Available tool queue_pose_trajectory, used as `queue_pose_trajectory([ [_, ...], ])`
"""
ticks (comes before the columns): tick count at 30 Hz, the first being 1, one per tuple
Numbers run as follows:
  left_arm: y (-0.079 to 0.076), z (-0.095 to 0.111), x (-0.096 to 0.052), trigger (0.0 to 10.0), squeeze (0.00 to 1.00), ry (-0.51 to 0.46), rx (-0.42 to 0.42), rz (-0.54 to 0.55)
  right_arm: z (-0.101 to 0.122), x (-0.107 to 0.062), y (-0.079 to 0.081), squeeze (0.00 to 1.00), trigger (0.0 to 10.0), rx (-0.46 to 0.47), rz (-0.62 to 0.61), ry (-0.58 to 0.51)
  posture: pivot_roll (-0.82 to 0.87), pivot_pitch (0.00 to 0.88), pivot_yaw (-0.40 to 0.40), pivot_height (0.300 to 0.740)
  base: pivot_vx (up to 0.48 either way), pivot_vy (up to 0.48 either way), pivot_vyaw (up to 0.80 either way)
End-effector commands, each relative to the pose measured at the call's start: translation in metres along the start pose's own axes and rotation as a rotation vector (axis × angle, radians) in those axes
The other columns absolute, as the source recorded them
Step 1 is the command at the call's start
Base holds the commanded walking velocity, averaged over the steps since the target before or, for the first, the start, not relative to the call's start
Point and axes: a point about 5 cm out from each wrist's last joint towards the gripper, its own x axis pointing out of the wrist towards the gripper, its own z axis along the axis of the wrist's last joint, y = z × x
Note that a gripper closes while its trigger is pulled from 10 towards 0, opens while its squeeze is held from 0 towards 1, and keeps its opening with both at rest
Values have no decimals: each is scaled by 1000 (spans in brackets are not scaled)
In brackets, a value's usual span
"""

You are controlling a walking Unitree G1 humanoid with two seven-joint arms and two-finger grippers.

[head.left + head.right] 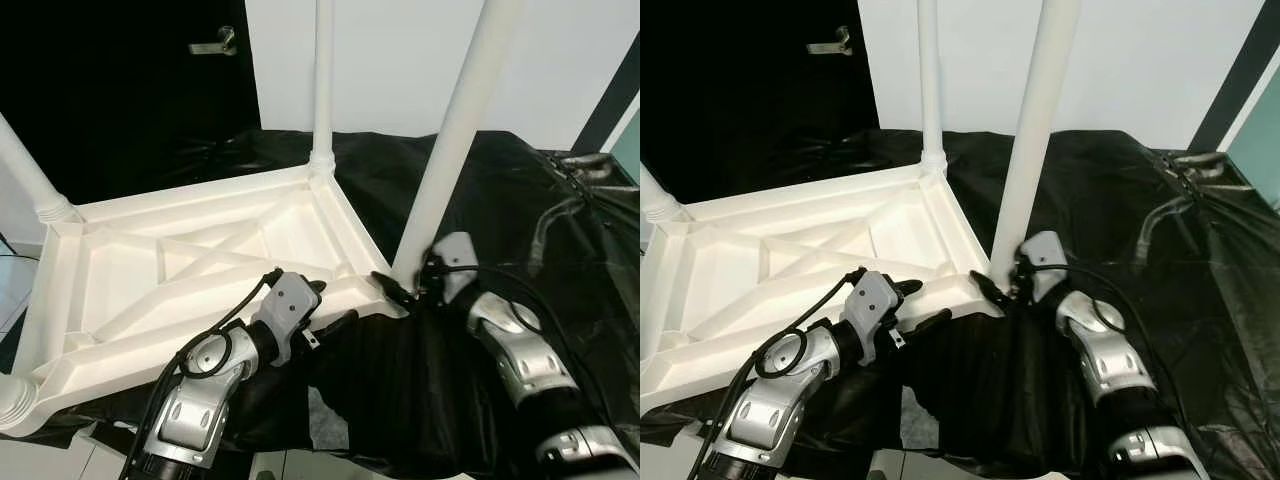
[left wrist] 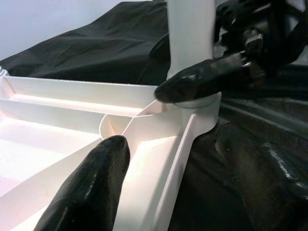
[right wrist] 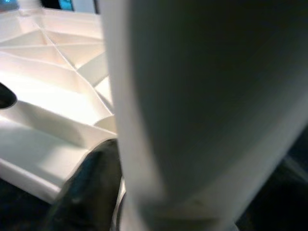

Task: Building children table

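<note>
A white plastic table top (image 1: 200, 265) lies upside down on a black cloth. White legs stand up from its corners: one at the far corner (image 1: 322, 90), and stubs at the left (image 1: 25, 175) and near left (image 1: 15, 400). My right gripper (image 1: 408, 285) is open around the base of the near right leg (image 1: 455, 130), where it meets the corner socket (image 2: 192, 103). My left gripper (image 1: 335, 303) is open at the near rim beside that corner. One of its fingers (image 2: 91, 192) is over the inside of the frame, the other (image 2: 260, 175) outside over the cloth.
The black cloth (image 1: 560, 250) covers the surface to the right and behind, with loose straps (image 1: 580, 170) at the far right. A dark door with a handle (image 1: 215, 42) is behind on the left, beside a white wall. Tiled floor (image 1: 40, 460) shows at the lower left.
</note>
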Motion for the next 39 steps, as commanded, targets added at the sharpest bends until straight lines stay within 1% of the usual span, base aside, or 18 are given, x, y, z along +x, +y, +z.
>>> queue_pose_trajectory([
  [1, 2, 1, -1, 10000, 0, -7, 6, 42, -2, 0, 0, 0, 0, -20, 24, 12, 89, 0, -23, 740, 0, 0, 0],
  [6, 0, 2, -1, 10000, 0, -10, 1, 52, -4, -2, -1, 0, 0, -16, 39, 14, 98, 0, -32, 740, 0, 0, 0],
  [10, -1, 1, -2, 10000, 0, -8, -7, 56, -7, -6, -3, 0, 0, 4, 13, 17, 94, 0, -27, 740, 0, 0, 0],
  [11, -2, 1, -2, 10000, 0, -7, -8, 55, -9, -8, -4, 0, 2745, 21, -12, 20, 89, 0, -24, 740, 0, 0, 0],
  [12, -2, 1, -2, 10000, 0, -7, -8, 55, -9, -8, -4, 0, 2745, 21, -12, 20, 89, 0, -24, 740, 0, 0, 0],
  [13, -2, 1, -2, 10000, 0, -4, -9, 51, -10, -11, -5, 0, 10000, 55, -89, 21, 84, 0, -20, 740, 0, 0, 0],
  [18, -2, 1, -2, 10000, 0, -4, -10, 50, -12, -13, -3, 0, 10000, 68, -156, 29, 82, 0, -17, 740, 0, 0, 0],
  [21, -4, 2, -2, 10000, 0, -4, -16, 43, -14, -14, 2, 0, 10000, 97, -320, 42, 80, 0, -14, 740, 0, 0, 0],
  [22, -4, 2, -2, 10000, 0, -4, -16, 43, -14, -14, 2, 0, 10000, 97, -320, 42, 80, 0, -14, 740, 0, 0, 0],
  [24, -5, 2, -1, 10000, 0, -4, -16, 37, -17, -16, 5, 0, 10000, 122, -452, 68, 79, 0, -17, 740, 0, 0, 0],
  [26, -5, 2, -1, 10000, 0, -4, -16, 37, -17, -16, 5, 0, 10000, 122, -452, 68, 79, 0, -17, 740, 0, 0, 0],
  [28, -6, 2, -1, 10000, 0, -4, -16, 36, -18, -15, 10, 0, 10000, 143, -534, 72, 78, 0, -19, 740, 0, 0, 0],
  [31, -5, 2, -1, 10000, 0, -5, -17, 36, -17, -14, 13, 0, 10000, 148, -561, 68, 78, 0, -20, 740, 0, 0, 0],
  [32, -5, 2, -1, 10000, 0, -6, -18, 36, -15, -12, 19, 0, 10000, 160, -609, 63, 77, 0, -21, 740, 0, 0, 0],
  [33, -5, 2, -1, 10000, 0, -6, -18, 36, -15, -12, 19, 0, 10000, 160, -609, 63, 77, 0, -21, 740, 0, 0, 0],
  [34, -5, 2, -1, 10000, 0, -7, -17, 36, -13, -11, 25, 0, 10000, 174, -663, 58, 77, 0, -25, 740, 0, 0, 0],
  [36, -5, 3, 0, 10000, 0, -8, -15, 35, -12, -10, 29, 0, 10000, 190, -708, 59, 78, 0, -25, 740, 0, 0, 0],
  [39, -5, 3, 0, 10000, 0, -11, -15, 35, -9, -8, 35, 0, 10000, 211, -719, 58, 70, 0, -20, 740, 0, 0, 0],
])
